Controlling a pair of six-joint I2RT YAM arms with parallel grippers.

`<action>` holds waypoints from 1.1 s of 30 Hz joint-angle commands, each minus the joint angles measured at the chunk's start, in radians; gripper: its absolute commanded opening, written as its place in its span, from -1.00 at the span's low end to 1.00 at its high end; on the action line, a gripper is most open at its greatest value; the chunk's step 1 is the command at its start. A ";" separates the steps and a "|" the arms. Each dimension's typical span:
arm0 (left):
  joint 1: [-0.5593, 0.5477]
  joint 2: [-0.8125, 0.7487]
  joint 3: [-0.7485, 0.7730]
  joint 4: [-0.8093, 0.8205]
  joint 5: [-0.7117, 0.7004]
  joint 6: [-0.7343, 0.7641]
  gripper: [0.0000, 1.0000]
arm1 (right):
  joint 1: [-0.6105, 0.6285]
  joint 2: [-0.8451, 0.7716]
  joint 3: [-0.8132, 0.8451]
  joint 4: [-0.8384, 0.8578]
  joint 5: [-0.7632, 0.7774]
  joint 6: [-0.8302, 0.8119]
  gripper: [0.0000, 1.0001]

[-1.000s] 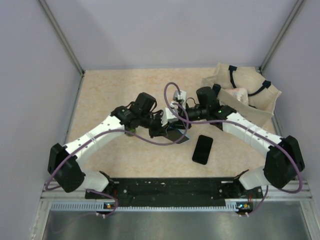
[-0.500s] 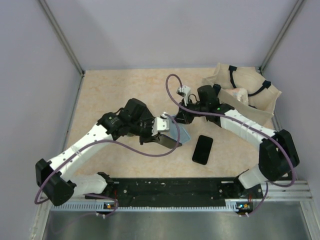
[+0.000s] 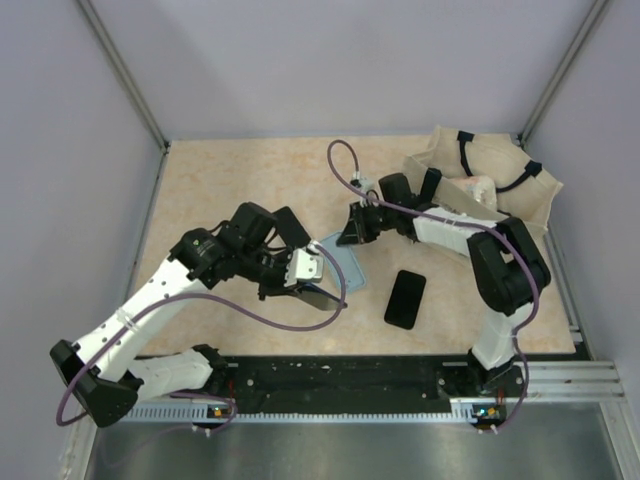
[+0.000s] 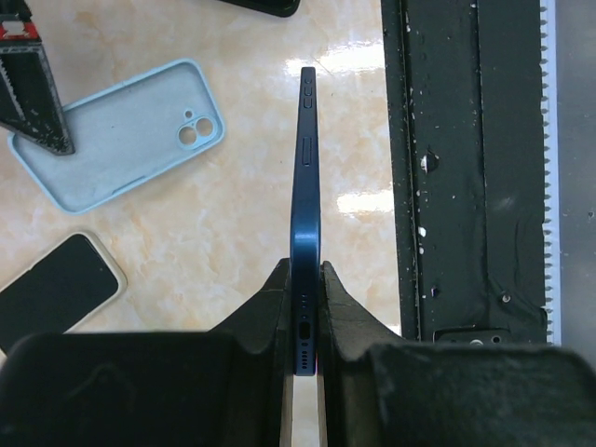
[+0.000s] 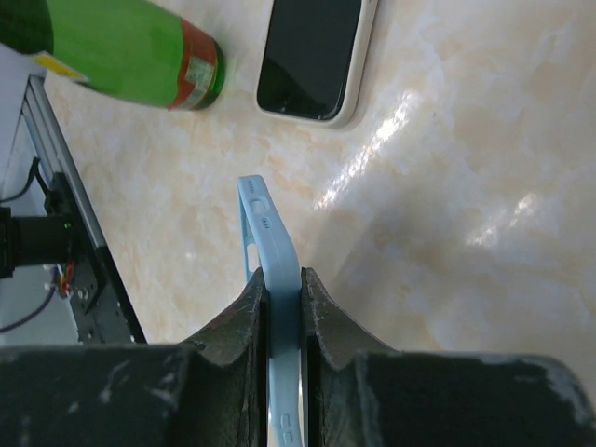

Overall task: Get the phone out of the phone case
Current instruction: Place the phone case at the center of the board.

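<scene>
Over tabletop (image 3: pixel 230 180) centre: left fingers (image 4: pixel 268 305) closed tight across phone (image 4: pixel 305 186) faces; right fingers (image 5: pixel 244 315) pinch case (image 5: pixel 265 242) edge. Separate grips hold parts apart; extraction judged complete.

The phone (image 4: pixel 305 214), slim and dark blue, is out of its case and is held edge-on above the worktop (image 4: pixel 205 251), its bottom end pinched between the left fingers (image 4: pixel 268 307). The phone case (image 4: pixel 121 135), pale blue with a camera cutout at one corner, is empty. One end of it is pinched by the right fingers (image 5: pixel 244 317), near the phone.
</scene>
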 commanded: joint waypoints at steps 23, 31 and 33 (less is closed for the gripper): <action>0.002 -0.014 -0.011 -0.006 -0.051 0.061 -1.00 | -0.030 0.172 0.253 0.016 0.149 0.008 0.28; 0.046 0.017 0.002 -0.010 -0.059 0.052 -1.00 | -0.030 -0.032 0.188 -0.096 0.037 -0.206 0.38; 0.069 -0.006 -0.014 0.030 -0.054 0.051 -1.00 | -0.028 -0.109 0.155 -0.143 -0.016 -0.324 0.38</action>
